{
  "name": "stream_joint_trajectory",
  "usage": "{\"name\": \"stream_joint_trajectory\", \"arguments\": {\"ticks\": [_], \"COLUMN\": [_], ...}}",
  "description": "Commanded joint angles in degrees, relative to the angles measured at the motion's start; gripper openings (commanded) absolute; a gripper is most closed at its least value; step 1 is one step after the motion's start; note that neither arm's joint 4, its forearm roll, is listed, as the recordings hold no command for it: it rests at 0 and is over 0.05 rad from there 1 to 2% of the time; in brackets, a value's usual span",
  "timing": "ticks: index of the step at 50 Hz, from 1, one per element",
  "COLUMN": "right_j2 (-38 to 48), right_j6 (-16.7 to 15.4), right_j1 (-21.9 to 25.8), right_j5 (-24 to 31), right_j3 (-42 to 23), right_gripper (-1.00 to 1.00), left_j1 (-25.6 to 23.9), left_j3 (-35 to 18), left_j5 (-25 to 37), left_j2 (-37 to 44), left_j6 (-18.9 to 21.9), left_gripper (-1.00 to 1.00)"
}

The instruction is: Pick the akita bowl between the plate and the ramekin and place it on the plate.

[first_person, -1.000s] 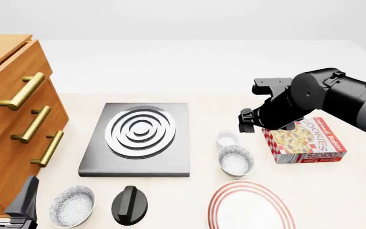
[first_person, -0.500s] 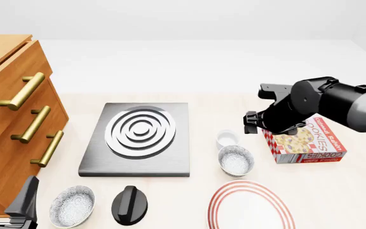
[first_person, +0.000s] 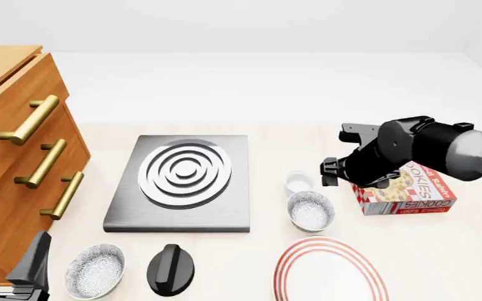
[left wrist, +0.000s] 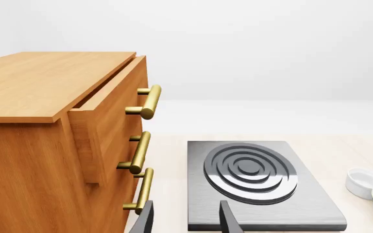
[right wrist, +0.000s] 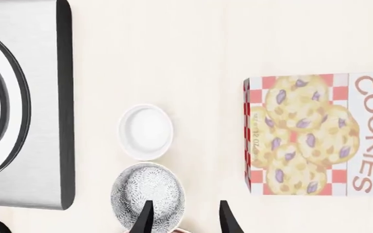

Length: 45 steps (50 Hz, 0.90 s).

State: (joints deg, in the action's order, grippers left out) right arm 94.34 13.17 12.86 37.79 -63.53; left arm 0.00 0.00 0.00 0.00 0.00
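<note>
Both tools gape empty — right tool (right wrist: 183, 218) over akita bowl (first_person: 310, 210), untouched.

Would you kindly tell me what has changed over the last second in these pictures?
The right arm has come lower over the table beside the cookie box, so its open right gripper now looks down near the akita bowl. Nothing was gripped or released. The left gripper, bowl, ramekin and plate stayed put.
</note>
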Motion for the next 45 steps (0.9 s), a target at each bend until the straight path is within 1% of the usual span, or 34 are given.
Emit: {"name": "stream_joint_trajectory", "arguments": {"ticks": [1,3,9,15,22,26,27,30,36,40,45], "right_j2": [1.56,1.61,3.13,3.79,3.33,3.68,3.76,3.95,2.97,3.09,3.34], "right_j6": [0.29,-0.23,0.29,0.30,-0.10,0.09,0.80,-0.15,-0.02,0.37,-0.14], "right_j1": [0.07,-0.42,-0.01,0.06,-0.27,-0.16,0.55,0.28,0.61,1.12,0.59], "right_j5": [-1.31,-1.34,-3.35,-4.17,-3.76,-4.46,-4.64,-4.47,-3.43,-4.07,-4.07], "right_j3": [0.26,-0.16,1.01,1.70,1.61,2.22,2.48,2.49,2.08,2.74,2.64], "right_gripper": [1.00,1.00,1.00,1.00,1.00,1.00,1.00,1.00,1.00,1.00,1.00], "left_j1": [0.00,0.00,0.00,0.00,0.00,0.00,0.00,0.00,0.00,0.00,0.00], "left_j3": [0.00,0.00,0.00,0.00,0.00,0.00,0.00,0.00,0.00,0.00,0.00], "left_j5": [0.00,0.00,0.00,0.00,0.00,0.00,0.00,0.00,0.00,0.00,0.00], "left_j2": [0.00,0.00,0.00,0.00,0.00,0.00,0.00,0.00,0.00,0.00,0.00], "left_j6": [0.00,0.00,0.00,0.00,0.00,0.00,0.00,0.00,0.00,0.00,0.00], "left_gripper": [1.00,1.00,1.00,1.00,1.00,1.00,1.00,1.00,1.00,1.00,1.00]}}
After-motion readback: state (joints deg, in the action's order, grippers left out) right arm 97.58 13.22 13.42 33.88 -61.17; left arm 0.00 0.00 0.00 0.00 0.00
